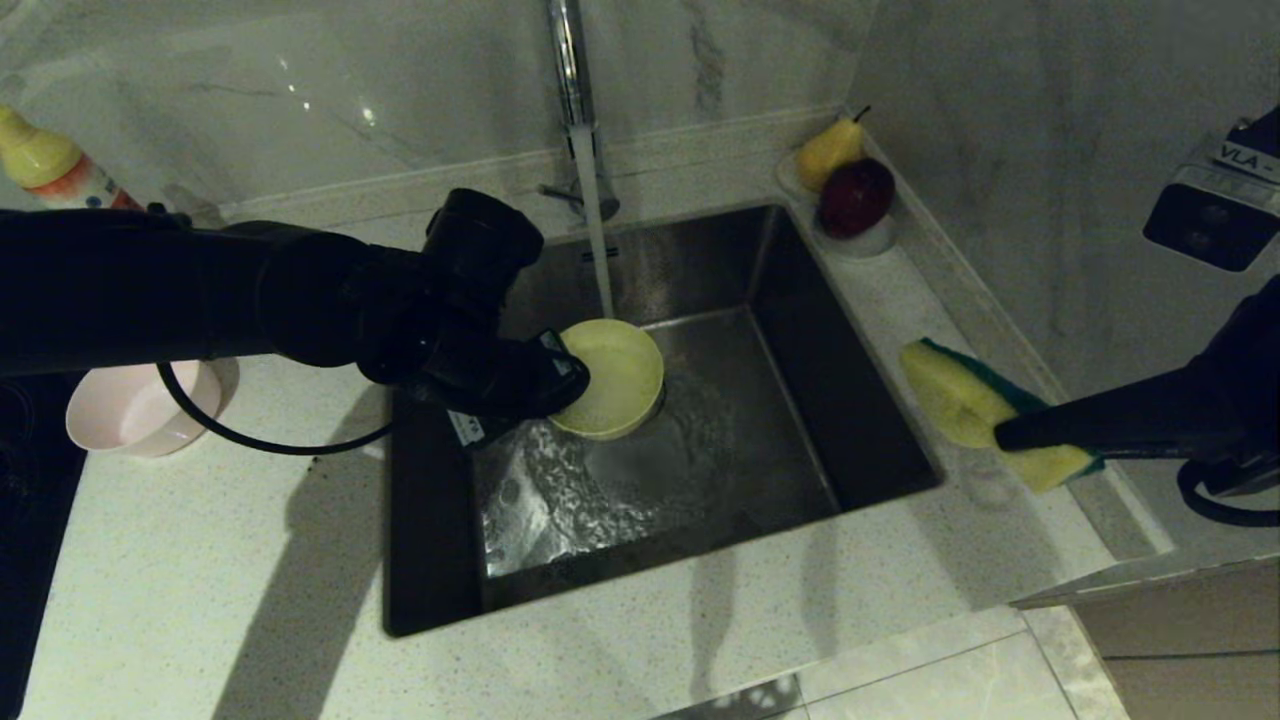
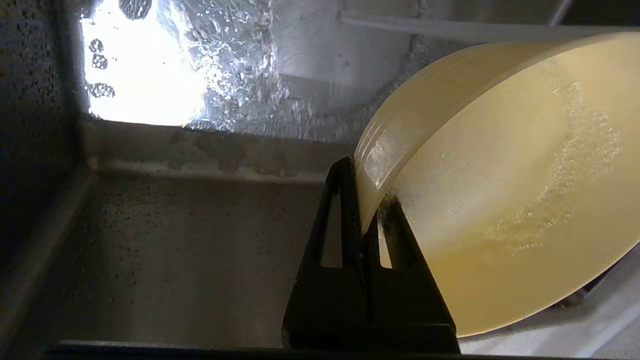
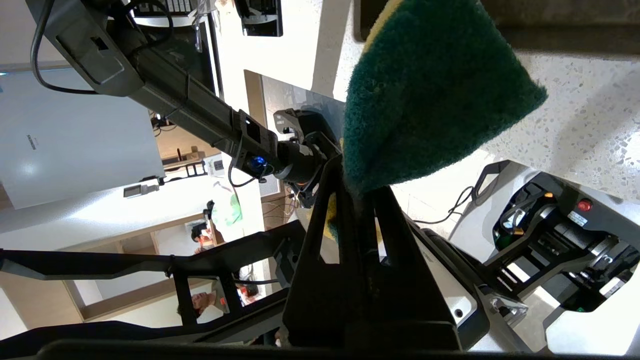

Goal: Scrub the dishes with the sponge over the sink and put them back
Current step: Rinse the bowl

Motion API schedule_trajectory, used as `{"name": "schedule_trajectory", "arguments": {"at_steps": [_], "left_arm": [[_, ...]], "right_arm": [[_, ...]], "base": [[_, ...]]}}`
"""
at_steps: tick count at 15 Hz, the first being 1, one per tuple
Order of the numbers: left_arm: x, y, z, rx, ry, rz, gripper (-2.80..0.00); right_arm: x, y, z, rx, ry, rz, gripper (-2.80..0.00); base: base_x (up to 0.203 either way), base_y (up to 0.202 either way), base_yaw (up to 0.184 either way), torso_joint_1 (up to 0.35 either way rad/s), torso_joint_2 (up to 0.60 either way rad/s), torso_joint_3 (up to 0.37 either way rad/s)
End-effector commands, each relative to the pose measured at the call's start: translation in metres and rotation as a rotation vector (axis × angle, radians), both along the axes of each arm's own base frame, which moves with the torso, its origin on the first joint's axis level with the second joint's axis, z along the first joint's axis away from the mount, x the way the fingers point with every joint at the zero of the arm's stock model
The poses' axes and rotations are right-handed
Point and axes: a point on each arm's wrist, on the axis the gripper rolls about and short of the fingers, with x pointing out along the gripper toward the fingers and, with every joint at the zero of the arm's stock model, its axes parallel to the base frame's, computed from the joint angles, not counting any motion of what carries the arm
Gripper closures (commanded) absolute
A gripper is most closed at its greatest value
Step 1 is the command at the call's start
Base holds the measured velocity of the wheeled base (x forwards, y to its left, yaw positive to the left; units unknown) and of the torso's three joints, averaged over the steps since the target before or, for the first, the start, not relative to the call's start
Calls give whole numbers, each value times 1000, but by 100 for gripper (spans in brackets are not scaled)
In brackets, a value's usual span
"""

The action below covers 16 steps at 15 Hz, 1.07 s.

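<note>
Head view: left gripper [image 1: 560, 372] holds the round yellow plastic bowl [image 1: 615, 380] by its rim over the rectangular stainless steel sink [image 1: 780, 400], tilted under the stream from the tall chrome tap [image 1: 572, 70]; the right gripper [image 1: 1010, 435] hangs above the counter just right of the basin, clamped on the rectangular yellow sponge with dark green scouring side [image 1: 965, 400]. A pale pink plastic bowl [image 1: 135, 408] sits on the counter at far left. Left wrist view: both fingers [image 2: 340, 220] pinch the bowl's thin wall, water beading inside. Judged light and stiff but wet and slippery, so the rim pinch could slide under scrubbing pressure. Right wrist view: jaws squeeze the sponge's end, the green face [image 3: 430, 90] bulging. Soft, compressible; it will flex away when pressed.
</note>
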Motion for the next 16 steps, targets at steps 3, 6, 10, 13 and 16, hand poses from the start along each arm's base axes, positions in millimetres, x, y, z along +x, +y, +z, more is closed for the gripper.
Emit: {"name": "schedule_trajectory", "arguments": {"at_steps": [3,6,10,13,16], "left_arm": [[13,-3,-8,-6,1,17,0],[19,-6,-14,-6,6,16,0],[20,-6,-13,-6,7,13,0],[20,-6,-11,-11,-4,18,0],[21,-7,-7,-16,-17,20,0]], "right_arm": [[3,1,-5,-5,27,5,0],[7,3,-12,-2,24,5,0],[10,4,-12,10,5,7,0],[8,3,-8,15,-9,7,0],[6,2,-9,15,-8,8,0]], "base": [[0,0,0,0,0,0],[0,0,0,0,0,0],[0,0,0,0,0,0],[0,0,0,0,0,0],[0,0,0,0,0,0]]}}
